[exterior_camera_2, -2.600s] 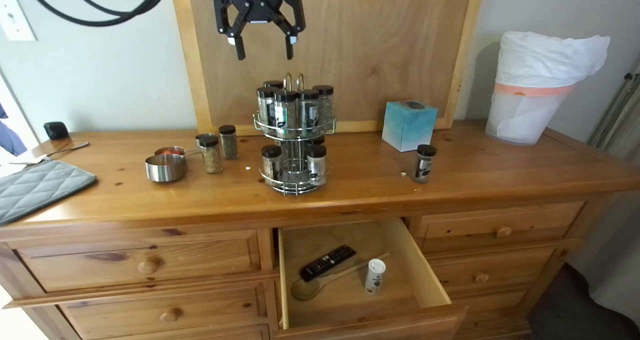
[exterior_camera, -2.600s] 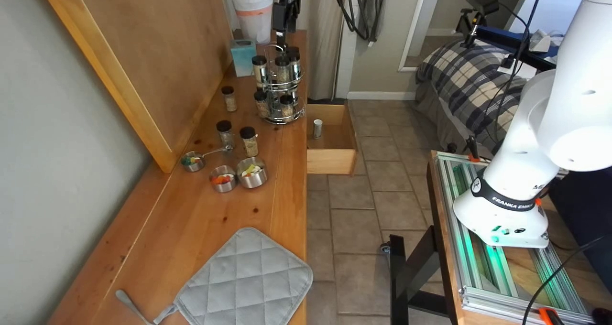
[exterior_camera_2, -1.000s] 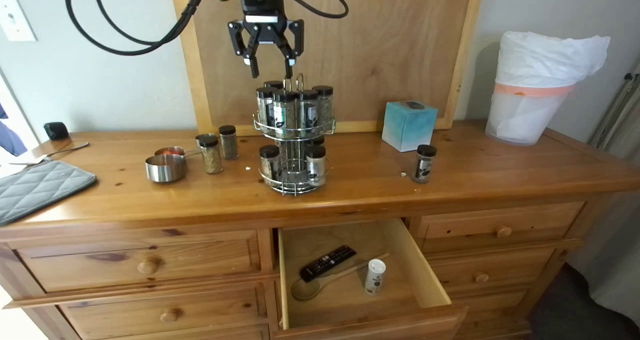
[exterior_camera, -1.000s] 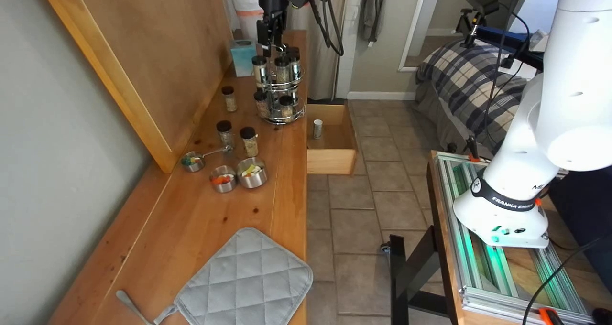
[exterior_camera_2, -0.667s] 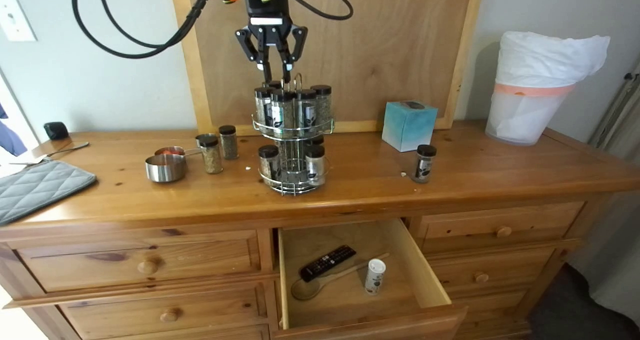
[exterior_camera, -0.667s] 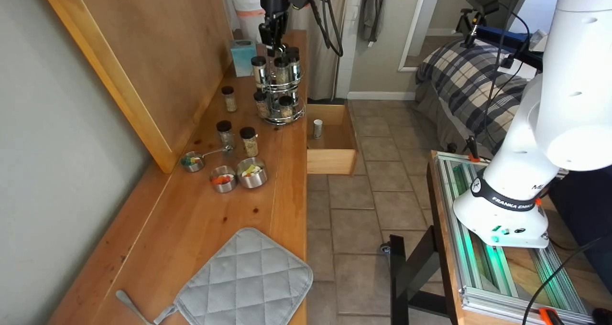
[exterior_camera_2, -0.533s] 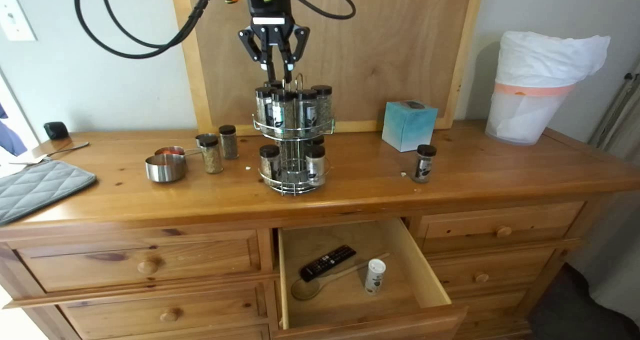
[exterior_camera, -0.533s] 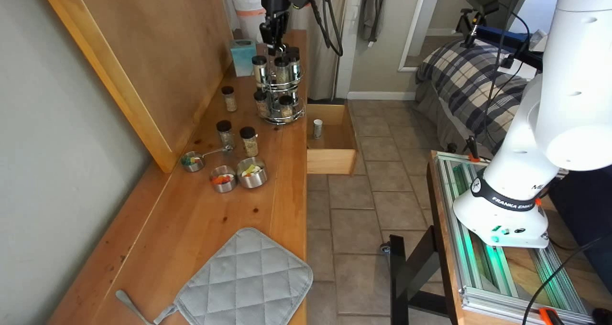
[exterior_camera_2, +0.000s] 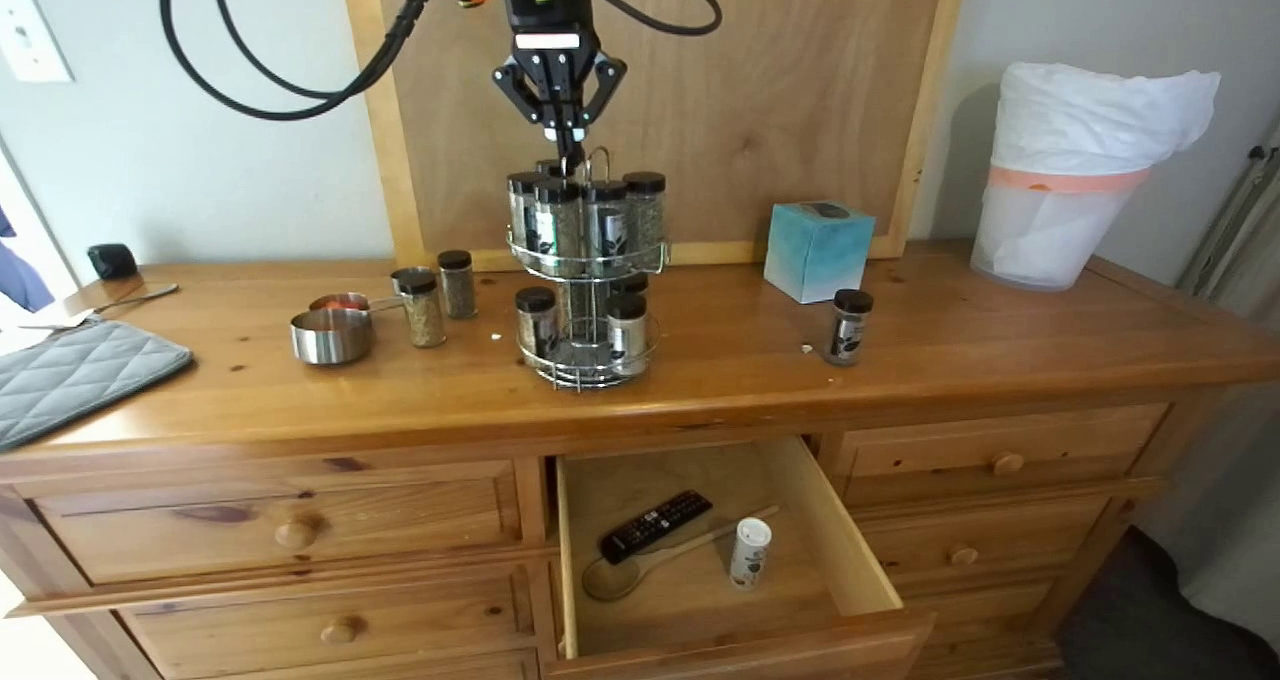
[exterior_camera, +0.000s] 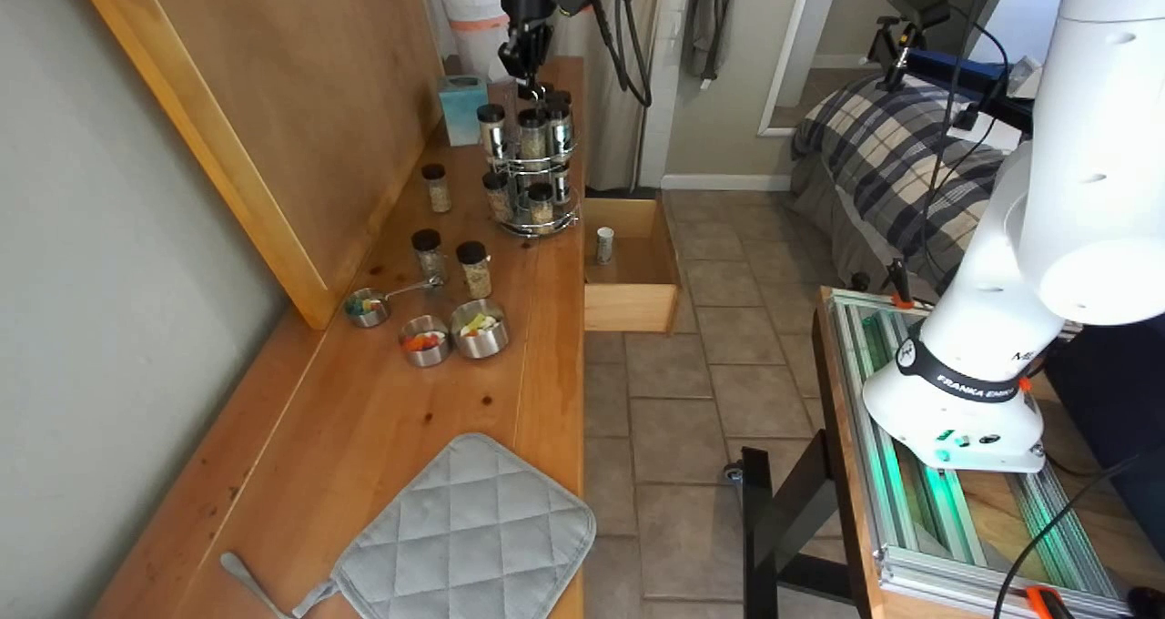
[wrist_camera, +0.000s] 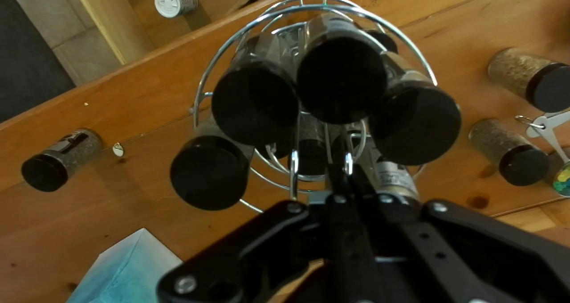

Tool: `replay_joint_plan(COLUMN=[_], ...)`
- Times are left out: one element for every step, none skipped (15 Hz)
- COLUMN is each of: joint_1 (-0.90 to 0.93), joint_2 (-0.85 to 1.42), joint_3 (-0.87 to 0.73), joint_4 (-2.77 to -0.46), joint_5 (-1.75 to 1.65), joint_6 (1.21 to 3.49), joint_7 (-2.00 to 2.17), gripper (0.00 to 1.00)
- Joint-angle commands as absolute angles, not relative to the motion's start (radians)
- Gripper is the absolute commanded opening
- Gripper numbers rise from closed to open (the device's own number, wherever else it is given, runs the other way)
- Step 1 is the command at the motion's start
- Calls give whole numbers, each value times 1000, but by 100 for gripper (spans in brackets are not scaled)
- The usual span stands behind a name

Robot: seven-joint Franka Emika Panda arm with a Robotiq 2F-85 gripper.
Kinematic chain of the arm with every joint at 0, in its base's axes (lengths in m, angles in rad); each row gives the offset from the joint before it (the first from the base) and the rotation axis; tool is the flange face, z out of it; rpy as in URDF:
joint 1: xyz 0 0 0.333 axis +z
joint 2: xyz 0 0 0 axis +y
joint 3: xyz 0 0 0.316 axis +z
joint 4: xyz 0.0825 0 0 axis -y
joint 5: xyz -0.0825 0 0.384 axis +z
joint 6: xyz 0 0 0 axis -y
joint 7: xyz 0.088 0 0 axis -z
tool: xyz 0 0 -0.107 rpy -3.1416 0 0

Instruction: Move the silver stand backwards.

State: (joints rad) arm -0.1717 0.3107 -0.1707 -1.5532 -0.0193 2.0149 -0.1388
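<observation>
Bed [exterior_camera: 896, 159]: past tiled floor [exterior_camera: 669, 441], in an exterior view.
Dresser [exterior_camera_2: 720, 380]: wooden, one drawer [exterior_camera_2: 845, 550] pulled out.
Stand [exterior_camera_2: 588, 278]: on the dresser, jars [exterior_camera_2: 558, 225] in both tiers.
Claw [exterior_camera_2: 571, 158]: narrow, pinching the stand's loop [wrist_camera: 348, 161].
Spoon [exterior_camera_2: 648, 562]: in the drawer, in an exterior view only.

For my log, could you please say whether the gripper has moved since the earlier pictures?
Yes: in an exterior view, the gripper has moved down and rightward, nearer the unmoved blue box.

In the wrist view, we find the pincer [wrist_camera: 348, 171] and blue box [wrist_camera: 129, 272] cut off by the lower edge; jar lids [wrist_camera: 342, 80] hide much of the silver stand [wrist_camera: 294, 160] from us.
</observation>
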Motion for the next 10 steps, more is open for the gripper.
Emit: replay_joint_plan(joint_1=[-177,-179,-179,-180,-181,-181,-181,-181,-180,-181], joint_2=[309,308,306,303,302,300,297,296,295,295], joint_3=[-167,-167,-168,-168,-168,-170,-168,-167,-166,-163], joint_4=[-1550,-1549,-1551,-1551,-1549,-1547,-1541,-1536,-1532,-1526], joint_5=[-46,-44,-44,-42,-41,-41,-33,-32,-27,-19], joint_6=[2025,2021,2026,2028,2029,2036,2039,2043,2048,2050], joint_7=[-103,-101,-96,-92,-88,-79,-74,-69,-63,-56], gripper=[6,6,6,6,5,5,5,5,5,5])
